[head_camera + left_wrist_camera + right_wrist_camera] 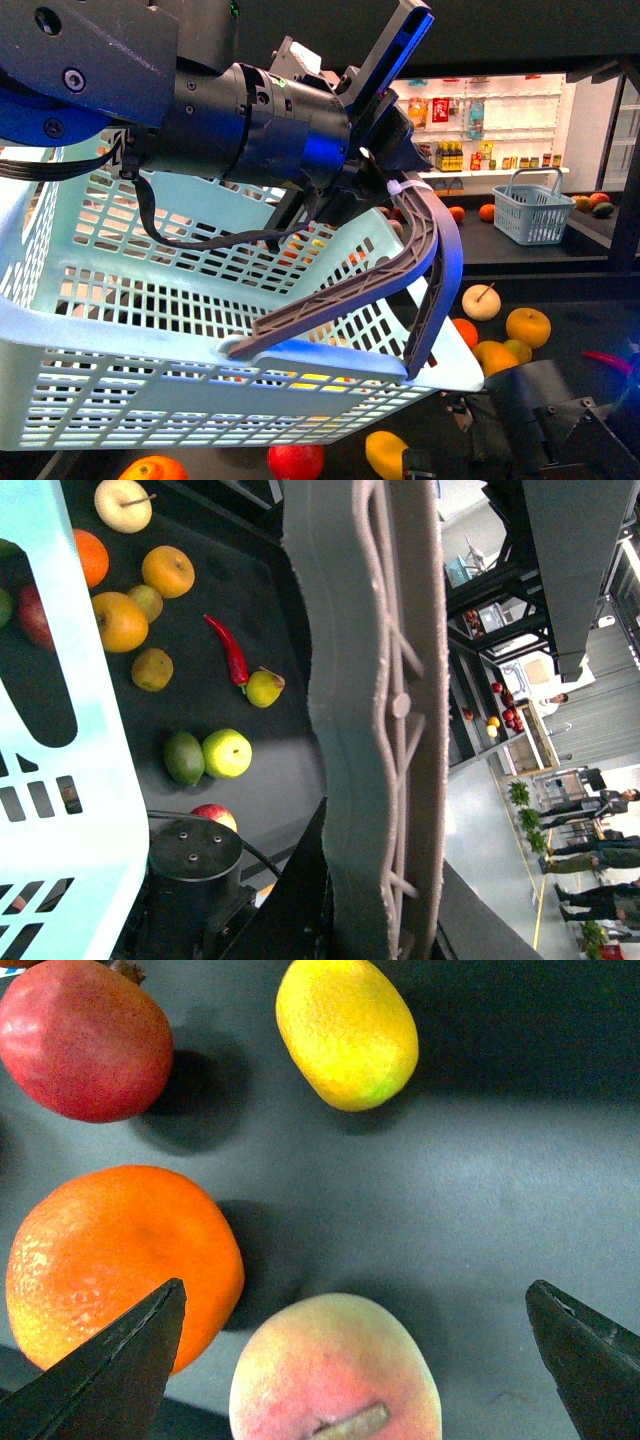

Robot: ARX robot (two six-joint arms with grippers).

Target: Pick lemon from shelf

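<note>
1. We see the left gripper [388,192] clenched on the grey plastic basket handle [340,295], its arm held high.
2. The right gripper [355,1285] hangs wide open above the black shelf tray [500,1190], where the bright yellow lemon [347,1030] lies nearby.

**A:** What's the left arm [250,120] look like, back from the tool end?

**B:** I see a black round housing with a blue sheen. Further back there's a grey-blue link [100,50] with recessed screws [72,78]. A loose black cable [215,243] runs underneath, and there's a white zip tie [398,188] close to the tool end.

**A:** Right gripper [360,1345]?

**B:** Two plain black wedge fingertips [110,1370], matte, with no markings I can see.
</note>
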